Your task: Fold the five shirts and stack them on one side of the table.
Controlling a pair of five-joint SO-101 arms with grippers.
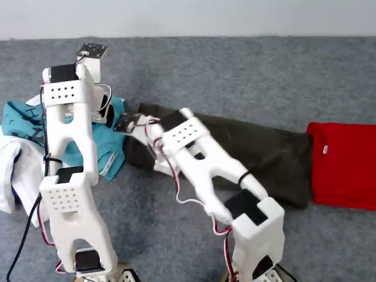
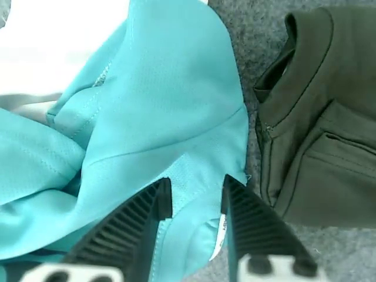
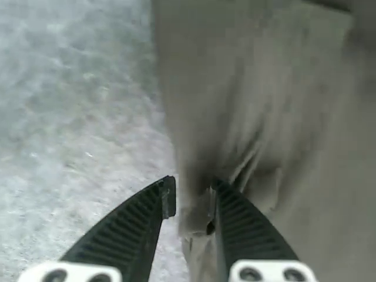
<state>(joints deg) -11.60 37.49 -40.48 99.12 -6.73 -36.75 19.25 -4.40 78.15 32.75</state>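
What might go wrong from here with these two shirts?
The left gripper and right gripper sit close together, so the arms may collide. The right gripper is at the very edge of the dark olive shirt; fabric may slip. The crumpled teal shirt beside it may get dragged.

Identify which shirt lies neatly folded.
The red shirt, flat and squared at the side; the teal shirt, white shirt and olive shirt lie untidy.

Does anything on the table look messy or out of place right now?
Yes: the teal shirt and white shirt lie crumpled together at one end; the dark green shirt is wrinkled; only the red shirt looks folded flat.
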